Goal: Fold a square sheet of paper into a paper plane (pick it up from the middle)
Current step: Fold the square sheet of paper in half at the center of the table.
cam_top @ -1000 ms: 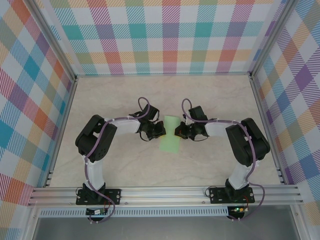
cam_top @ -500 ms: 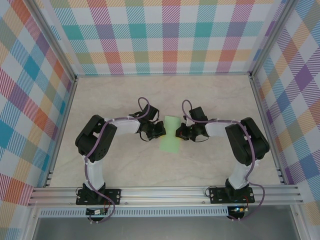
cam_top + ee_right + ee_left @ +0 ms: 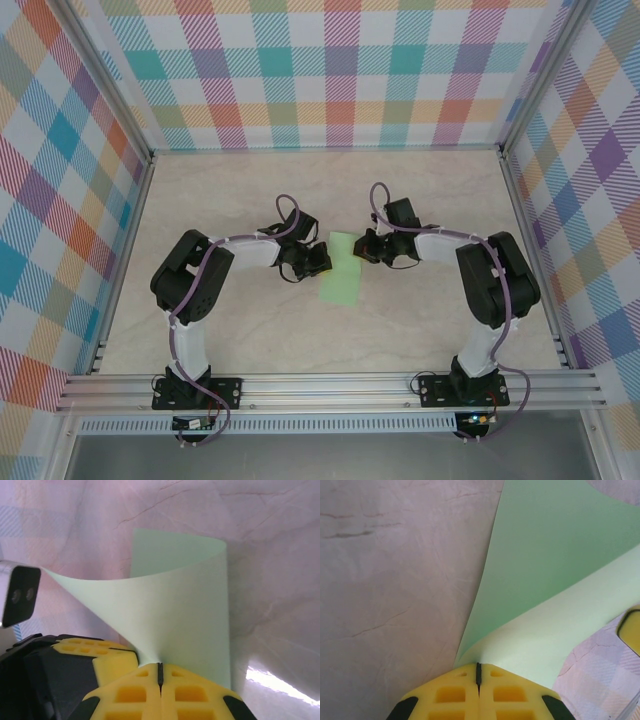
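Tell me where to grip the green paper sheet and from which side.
Pinch the square sheet of paper at its opposite side edges, left gripper from the left, right gripper from the right: it curves up off the table, so those thin edges are free.

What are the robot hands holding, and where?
The green paper sheet: the left gripper and the right gripper each pinch it at an edge.

I had both arms bent inward, wrists facing each other. My left gripper (image 3: 478,672) and right gripper (image 3: 160,672) each pinched tight on the square sheet of paper (image 3: 342,282).
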{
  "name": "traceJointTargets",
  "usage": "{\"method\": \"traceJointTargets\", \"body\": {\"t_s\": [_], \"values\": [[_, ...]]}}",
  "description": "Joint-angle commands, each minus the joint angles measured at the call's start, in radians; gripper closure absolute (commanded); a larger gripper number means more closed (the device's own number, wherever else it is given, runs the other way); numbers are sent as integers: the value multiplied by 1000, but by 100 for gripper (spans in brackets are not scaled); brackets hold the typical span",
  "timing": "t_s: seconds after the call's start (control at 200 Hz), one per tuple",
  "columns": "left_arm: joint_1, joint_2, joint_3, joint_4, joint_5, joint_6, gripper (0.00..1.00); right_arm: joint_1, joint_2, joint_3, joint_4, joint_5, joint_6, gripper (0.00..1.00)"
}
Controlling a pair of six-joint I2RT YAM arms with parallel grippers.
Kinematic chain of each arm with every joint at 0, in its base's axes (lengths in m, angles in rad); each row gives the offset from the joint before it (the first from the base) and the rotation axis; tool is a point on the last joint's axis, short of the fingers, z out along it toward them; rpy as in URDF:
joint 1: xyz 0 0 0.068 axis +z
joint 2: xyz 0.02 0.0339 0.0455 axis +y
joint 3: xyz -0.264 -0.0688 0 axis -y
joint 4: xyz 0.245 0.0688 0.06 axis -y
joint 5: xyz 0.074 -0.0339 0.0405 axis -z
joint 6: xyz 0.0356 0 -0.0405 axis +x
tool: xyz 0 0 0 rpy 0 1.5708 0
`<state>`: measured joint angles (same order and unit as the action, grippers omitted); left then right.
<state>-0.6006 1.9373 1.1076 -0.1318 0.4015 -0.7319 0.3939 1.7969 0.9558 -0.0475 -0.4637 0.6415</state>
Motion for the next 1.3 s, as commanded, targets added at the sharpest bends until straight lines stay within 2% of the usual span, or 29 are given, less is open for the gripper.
{"method": "traceJointTargets", "body": {"t_s": [0.0,0.35,0.66,0.895,1.15,1.295], "values": [[-10,75,-31,-114,-38,16,100,-6,34,20,-24,-11,-33,96],[-10,74,-48,-119,-41,26,100,-10,90,3,-34,0,-49,95],[-9,66,-55,-123,-47,26,100,-32,35,81,-58,-37,-47,94],[-10,66,-60,-120,-44,26,100,-56,98,86,-28,-58,-39,95],[-10,60,-60,-123,-46,26,100,-58,170,69,-46,-3,-51,94],[-10,58,-57,-131,-50,30,100,-58,152,92,-76,-19,-54,94]]}}
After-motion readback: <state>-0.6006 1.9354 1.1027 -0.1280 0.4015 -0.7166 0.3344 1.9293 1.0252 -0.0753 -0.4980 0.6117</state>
